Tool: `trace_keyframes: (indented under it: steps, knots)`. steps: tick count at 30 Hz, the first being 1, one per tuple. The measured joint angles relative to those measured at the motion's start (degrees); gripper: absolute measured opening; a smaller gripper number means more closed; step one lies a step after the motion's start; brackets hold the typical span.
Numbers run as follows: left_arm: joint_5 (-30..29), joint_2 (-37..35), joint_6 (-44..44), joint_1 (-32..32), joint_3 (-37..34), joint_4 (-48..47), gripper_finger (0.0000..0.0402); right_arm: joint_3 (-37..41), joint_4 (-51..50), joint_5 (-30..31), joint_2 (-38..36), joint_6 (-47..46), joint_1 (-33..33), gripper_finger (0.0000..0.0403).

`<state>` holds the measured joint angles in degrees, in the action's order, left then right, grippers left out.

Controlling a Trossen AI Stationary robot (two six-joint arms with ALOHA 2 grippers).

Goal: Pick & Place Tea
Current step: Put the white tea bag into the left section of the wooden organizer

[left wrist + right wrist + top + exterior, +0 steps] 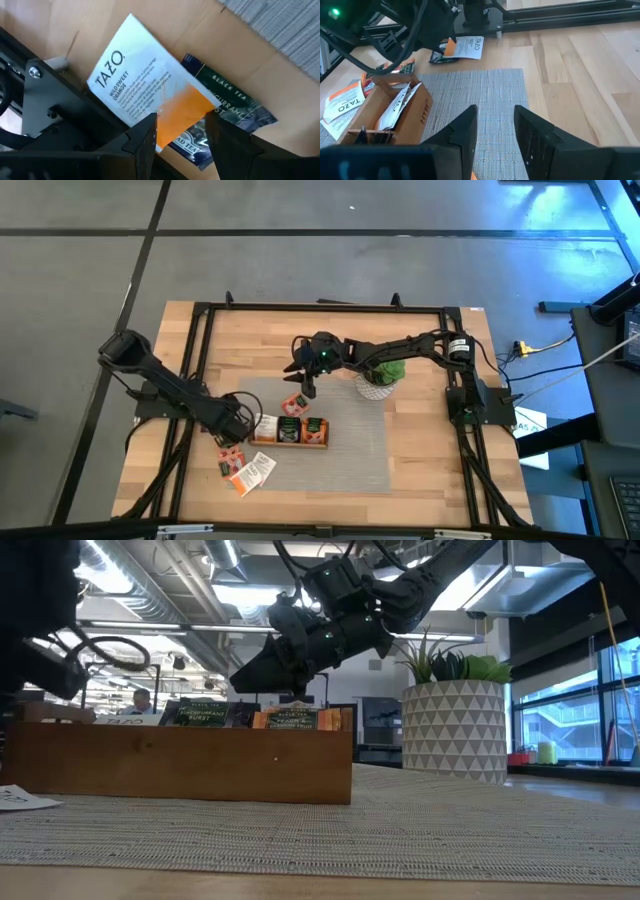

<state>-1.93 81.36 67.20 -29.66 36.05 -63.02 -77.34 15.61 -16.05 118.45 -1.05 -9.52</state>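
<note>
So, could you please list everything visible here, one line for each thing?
tea sachets in tray: several, dark and orange, upright in compartments.
loose tea sachets: several, white-and-orange, red-orange, dark, beside the tray.
wooden tray: one, brown, mat's left part.
potted plant: one, green, white patterned pot, mat's far edge.
mat: one, grey, table centre.
table: one, light wood.
left gripper: one, black, open, over loose sachets.
right gripper: one, black, open, raised behind tray.

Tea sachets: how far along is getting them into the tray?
Done: the wooden tray already holds sachets in its compartments. In hand: the left gripper, open, straddles a white-and-orange sachet lying on a dark sachet. The right gripper hangs near the tray. Left: loose sachets on the table beside the tray.
</note>
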Motion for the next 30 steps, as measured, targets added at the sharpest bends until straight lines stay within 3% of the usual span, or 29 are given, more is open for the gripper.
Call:
trace_keyframes:
  steps: [12,23,30]
  knots:
    - [-1.19,6.80,-2.26,-0.99,-0.61,0.94,0.0160,0.00,-0.21,-0.02,0.00,-3.20,0.02,0.0130]
    - [-20.27,6.82,-9.69,0.45,-0.52,2.40,0.0157,0.00,-0.26,-0.02,0.00,-3.16,0.02,0.0130]
    - [-25.84,6.82,-14.76,5.62,-2.51,3.11,0.0157,0.00,-0.31,-0.02,0.00,-3.05,0.02,0.0130]
